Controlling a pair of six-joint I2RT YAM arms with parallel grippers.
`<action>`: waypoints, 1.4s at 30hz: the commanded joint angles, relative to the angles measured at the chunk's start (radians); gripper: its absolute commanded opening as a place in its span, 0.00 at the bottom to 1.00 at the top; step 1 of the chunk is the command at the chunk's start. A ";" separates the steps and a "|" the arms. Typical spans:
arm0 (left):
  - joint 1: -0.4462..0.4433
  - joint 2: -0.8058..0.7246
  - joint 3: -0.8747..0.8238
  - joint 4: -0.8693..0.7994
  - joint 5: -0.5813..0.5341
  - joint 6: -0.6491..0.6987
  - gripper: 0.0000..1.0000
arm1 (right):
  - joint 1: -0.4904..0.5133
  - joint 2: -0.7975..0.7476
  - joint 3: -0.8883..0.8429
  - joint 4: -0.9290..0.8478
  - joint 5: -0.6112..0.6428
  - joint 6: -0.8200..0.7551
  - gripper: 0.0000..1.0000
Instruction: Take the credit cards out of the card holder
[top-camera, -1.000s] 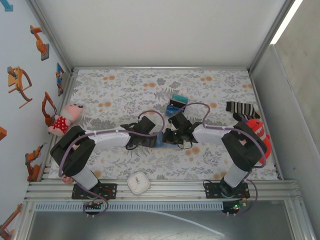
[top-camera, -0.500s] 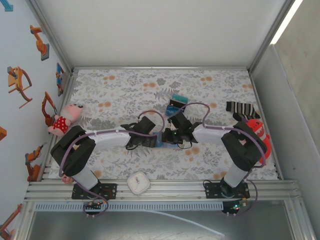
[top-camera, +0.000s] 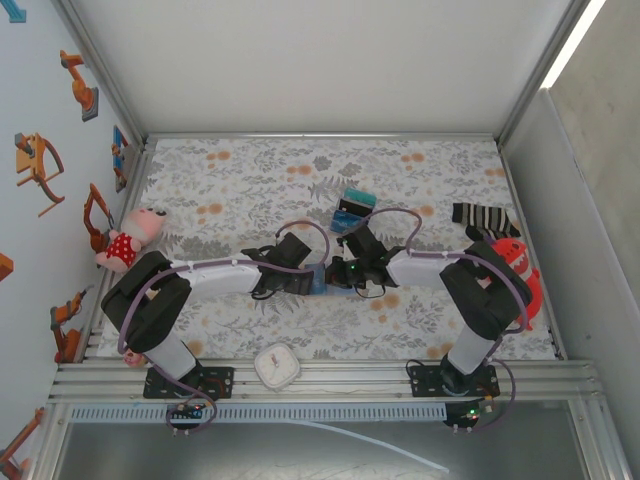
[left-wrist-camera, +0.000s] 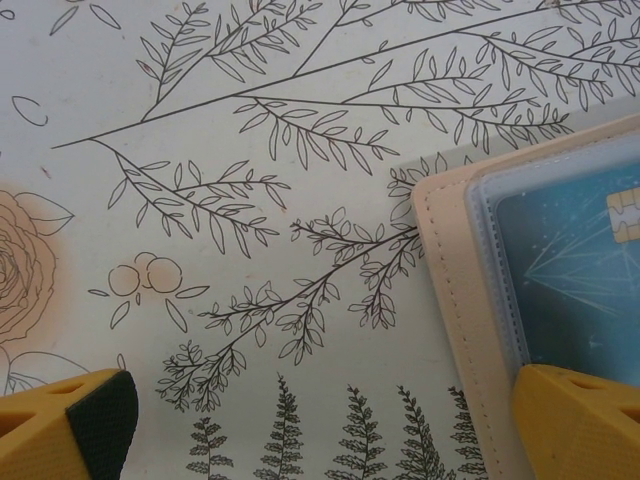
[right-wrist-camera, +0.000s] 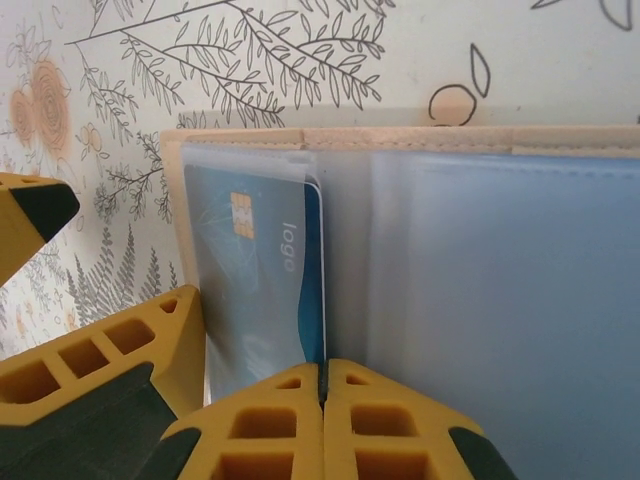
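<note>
Credit card (right-wrist-camera: 258, 290) pinched inside its sleeve (right-wrist-camera: 345, 230)
From above, the open card holder (right-wrist-camera: 480, 300) lies mid-surface (left-wrist-camera: 250, 120), at 9 o'clock of the right pincer (right-wrist-camera: 322, 385), which is pressed together on the card's edge. The left pincer (left-wrist-camera: 330, 412) is spread. If the sleeve is pinched too, the holder may drag along.

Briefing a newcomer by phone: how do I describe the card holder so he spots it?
On the floral table, look where the left arm and right arm meet mid-table. The card holder lies open there: tan stitched border, pale blue inside, a blue chip card in a clear sleeve. The block beyond it is teal and black, not tan.
</note>
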 joint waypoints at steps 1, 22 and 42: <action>-0.008 0.032 0.007 -0.043 0.006 -0.006 0.97 | -0.002 0.003 -0.026 0.060 -0.043 0.016 0.00; -0.008 0.024 0.013 -0.069 -0.015 -0.005 0.97 | -0.059 -0.102 -0.077 -0.002 0.005 -0.027 0.00; -0.038 0.001 0.117 -0.039 -0.020 0.067 0.97 | -0.063 -0.113 -0.055 -0.065 0.016 -0.050 0.00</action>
